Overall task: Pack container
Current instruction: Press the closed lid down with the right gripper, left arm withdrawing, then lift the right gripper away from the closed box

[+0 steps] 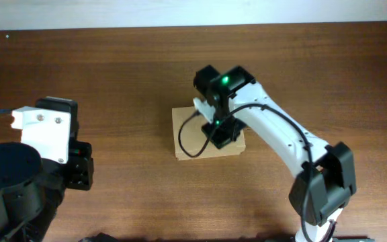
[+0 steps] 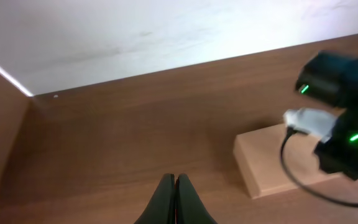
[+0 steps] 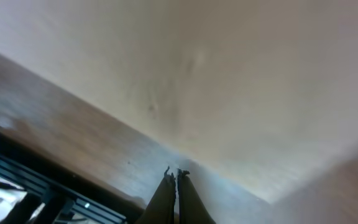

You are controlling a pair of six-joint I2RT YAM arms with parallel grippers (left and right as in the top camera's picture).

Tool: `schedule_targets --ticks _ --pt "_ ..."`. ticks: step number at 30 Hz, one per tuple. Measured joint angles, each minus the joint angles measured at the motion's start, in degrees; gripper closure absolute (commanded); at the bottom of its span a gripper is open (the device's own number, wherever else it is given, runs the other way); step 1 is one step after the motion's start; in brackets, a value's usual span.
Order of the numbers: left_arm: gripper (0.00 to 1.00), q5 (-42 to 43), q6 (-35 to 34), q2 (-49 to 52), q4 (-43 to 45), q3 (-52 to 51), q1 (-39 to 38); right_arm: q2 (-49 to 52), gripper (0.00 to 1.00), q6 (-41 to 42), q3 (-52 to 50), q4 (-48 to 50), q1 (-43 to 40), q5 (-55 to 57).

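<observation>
The container [image 1: 190, 134], a flat tan cardboard box with its lid down, lies mid-table. It also shows in the left wrist view [image 2: 266, 155] at the right. My right gripper [image 1: 222, 131] is above the box's right half, pointing down at the lid. In the right wrist view its fingers [image 3: 174, 171] are shut and empty, with their tips at the tan lid [image 3: 229, 81]. My left gripper [image 2: 175, 177] is shut and empty, high over bare wood at the front left [image 1: 82, 168], well apart from the box.
A black cable [image 1: 187, 144] from the right arm loops over the box top. The wooden table [image 1: 113, 81] ends at a white wall [image 2: 166, 31] at the back. The left arm's wrist and forearm fill the front left corner.
</observation>
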Motion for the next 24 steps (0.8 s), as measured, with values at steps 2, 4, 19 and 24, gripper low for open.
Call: schedule_targets --ticks 2,4,19,24 --pt "0.98 -1.49 0.02 -0.33 0.20 -0.02 0.00 -0.20 0.96 1.29 5.92 -2.16 0.00 2.38" --pt "0.98 -3.15 0.02 -1.01 0.87 -0.04 0.00 -0.98 0.96 2.82 12.13 -4.17 0.00 5.77" --pt "0.91 -19.23 0.17 -17.51 3.23 -0.09 0.00 -20.59 0.89 18.40 29.66 -10.99 3.91 38.60" --pt "0.92 -22.25 -1.03 -22.62 -0.55 -0.04 0.00 -29.92 0.85 23.34 29.79 -11.82 10.80 48.85"
